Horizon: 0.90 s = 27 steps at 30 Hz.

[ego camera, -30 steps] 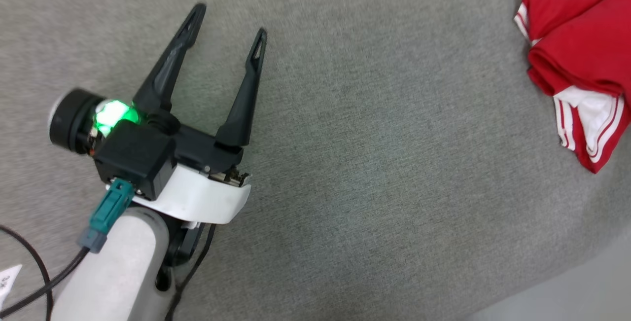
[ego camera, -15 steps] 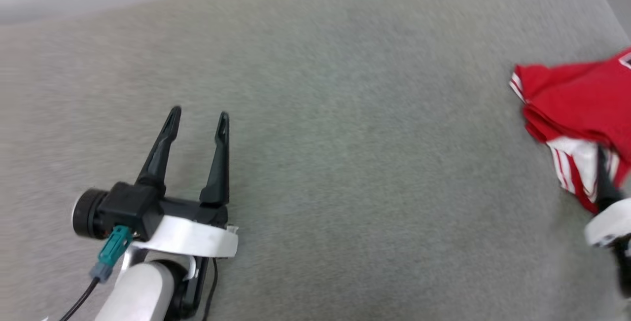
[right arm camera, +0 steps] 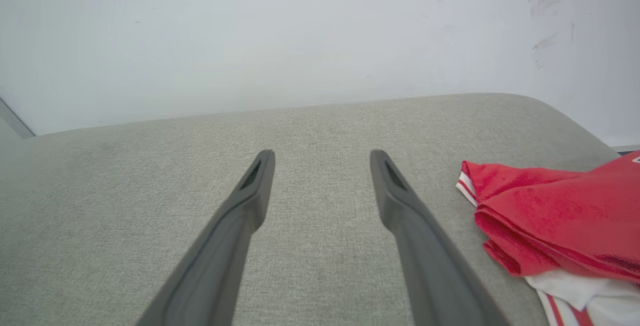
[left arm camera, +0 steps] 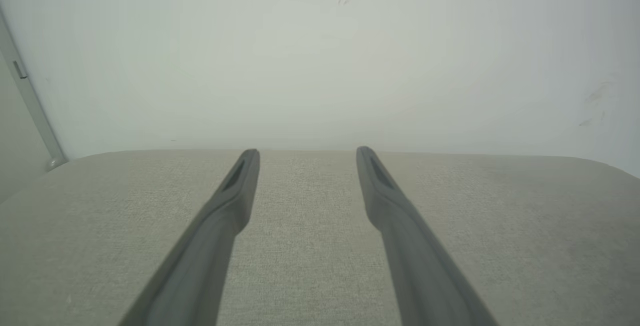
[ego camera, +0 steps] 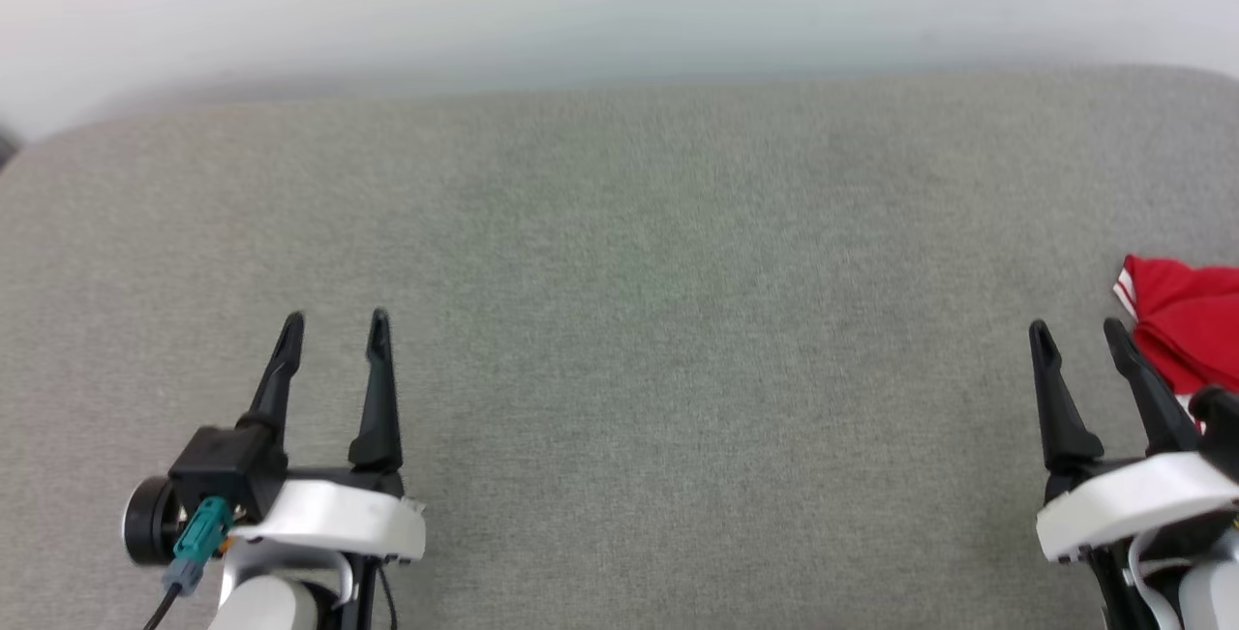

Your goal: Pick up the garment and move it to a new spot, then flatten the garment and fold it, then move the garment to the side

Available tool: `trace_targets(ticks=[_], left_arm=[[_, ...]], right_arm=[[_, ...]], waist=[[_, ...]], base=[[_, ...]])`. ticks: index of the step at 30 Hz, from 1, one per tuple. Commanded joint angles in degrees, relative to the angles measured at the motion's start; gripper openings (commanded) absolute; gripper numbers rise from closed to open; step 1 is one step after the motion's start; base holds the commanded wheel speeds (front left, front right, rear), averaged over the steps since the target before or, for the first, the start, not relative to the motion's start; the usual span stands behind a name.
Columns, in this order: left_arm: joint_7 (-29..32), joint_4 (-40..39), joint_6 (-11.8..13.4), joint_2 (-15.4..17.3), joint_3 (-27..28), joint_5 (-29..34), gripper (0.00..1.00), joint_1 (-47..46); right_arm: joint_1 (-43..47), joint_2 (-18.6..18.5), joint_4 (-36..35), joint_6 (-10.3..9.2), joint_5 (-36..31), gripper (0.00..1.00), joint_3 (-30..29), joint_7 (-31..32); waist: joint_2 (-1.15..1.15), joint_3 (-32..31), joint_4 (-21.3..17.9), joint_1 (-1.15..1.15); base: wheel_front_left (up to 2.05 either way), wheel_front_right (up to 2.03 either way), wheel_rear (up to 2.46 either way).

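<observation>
The garment (ego camera: 1186, 330), a red T-shirt with white striped trim, lies bunched at the right edge of the grey cushioned surface (ego camera: 639, 320). In the right wrist view the garment (right arm camera: 555, 226) sits just right of my fingers, apart from them. My right gripper (ego camera: 1076, 332) hovers open at the lower right, close beside the garment with nothing between its fingers. At the lower left my left gripper (ego camera: 335, 324) is open too and holds nothing. The left wrist view shows the left gripper (left arm camera: 306, 153) over bare grey fabric.
A pale wall (ego camera: 619, 1) rises right behind the grey surface's far edge. The surface's corners are rounded at the far left and far right. A pale vertical strip (left arm camera: 30, 100) runs down the wall at the left in the left wrist view.
The head camera has swung up and level, bringing the wall and my right gripper into view. Both grippers stay open. The garment lies where it was.
</observation>
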Motion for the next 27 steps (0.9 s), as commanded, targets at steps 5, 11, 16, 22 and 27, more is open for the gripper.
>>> trace_targets(ticks=[5, 11, 16, 22, 27], left_arm=[[-0.37, 1.73, -0.66, 0.28, 0.71, 0.26, 1.00, 3.18], [-0.48, 3.52, -1.48, -0.11, -0.28, 0.80, 1.00, 5.94], [-0.52, 4.90, -1.72, -0.44, 0.00, 0.58, 1.00, 7.50], [-0.54, 5.34, -2.11, -0.77, 0.32, 0.48, 1.00, 6.81], [-0.55, 5.26, -2.41, -0.97, 0.91, 0.82, 1.00, 6.28]], right_arm=[[6.40, 1.00, -7.00, -0.03, -2.12, 1.00, -0.64, 2.15], [11.25, 2.32, -13.66, -0.03, -3.76, 1.00, 0.41, 4.16], [12.70, 2.90, -16.07, -0.03, -4.23, 1.00, 1.41, 5.45], [12.01, 3.11, -16.63, -0.03, -4.39, 1.00, 1.61, 5.77], [11.63, 3.11, -16.38, -0.03, -4.40, 1.00, 1.70, 5.65]], waist=[[0.00, -4.93, 1.10, 0.01], [0.00, -7.42, 0.34, 0.01], [0.00, -8.63, -0.03, 0.01], [0.00, -7.92, 0.09, 0.01], [0.00, -7.65, 0.19, 0.01]], base=[[0.00, 0.00, 0.00], [0.00, 0.00, 0.00], [0.00, 0.00, 0.00], [0.00, 0.00, 0.00], [0.00, 0.00, 0.00]])
